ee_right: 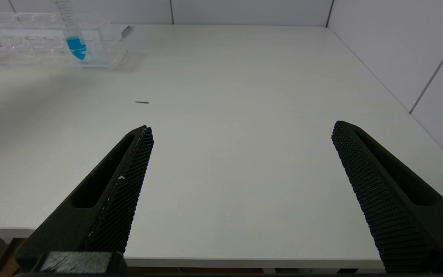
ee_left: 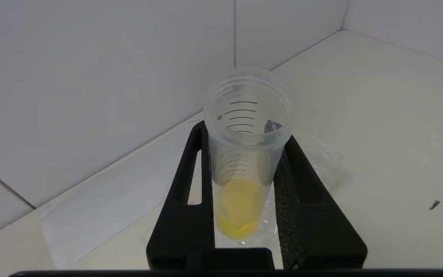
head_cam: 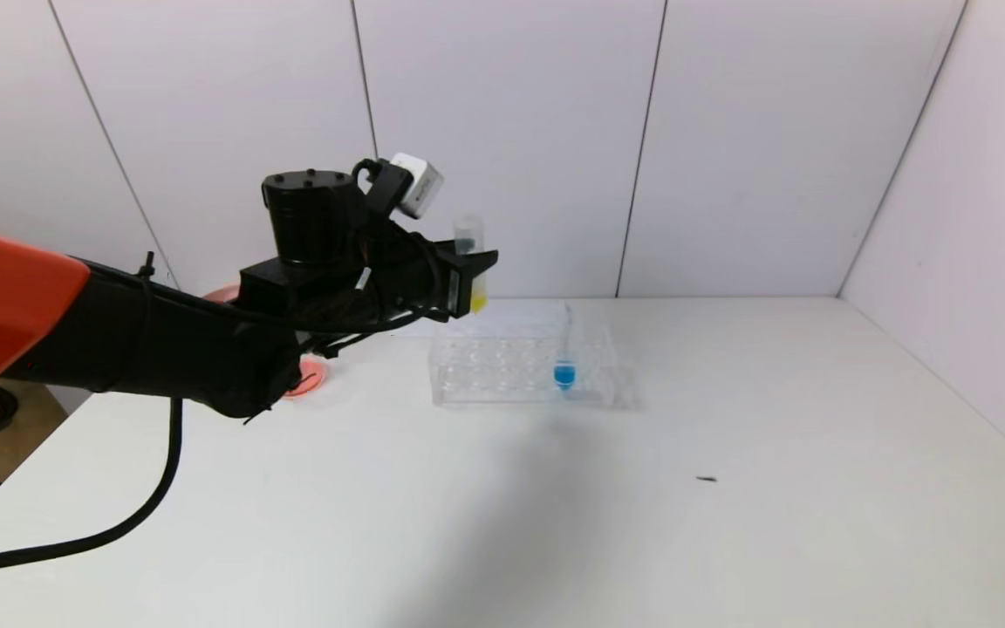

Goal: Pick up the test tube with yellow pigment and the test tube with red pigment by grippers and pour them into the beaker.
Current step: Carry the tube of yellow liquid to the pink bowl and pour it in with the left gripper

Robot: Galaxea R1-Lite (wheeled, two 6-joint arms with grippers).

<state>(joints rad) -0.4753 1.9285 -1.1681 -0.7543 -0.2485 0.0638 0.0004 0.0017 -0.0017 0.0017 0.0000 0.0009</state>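
We see the left gripper [head_cam: 472,277] clamped on the yellow tube [head_cam: 471,262] (held upright) at centre frame, above the rack [head_cam: 524,359]; the right gripper [ee_right: 240,134] gapes wide.

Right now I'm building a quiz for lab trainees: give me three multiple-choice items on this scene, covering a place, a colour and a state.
1. Where is the yellow tube?
A. in the rack
B. in the left gripper, above the rack
C. lying on the table

2. What colour is the liquid in the tube standing in the rack?
A. green
B. red
C. blue

3. How is the right gripper?
A. open, empty
B. shut on a tube
C. shut, empty

Answers: B, the left gripper clamps it above the rack; C, the blue tube stands there; A, its jaws stand wide apart over bare table.
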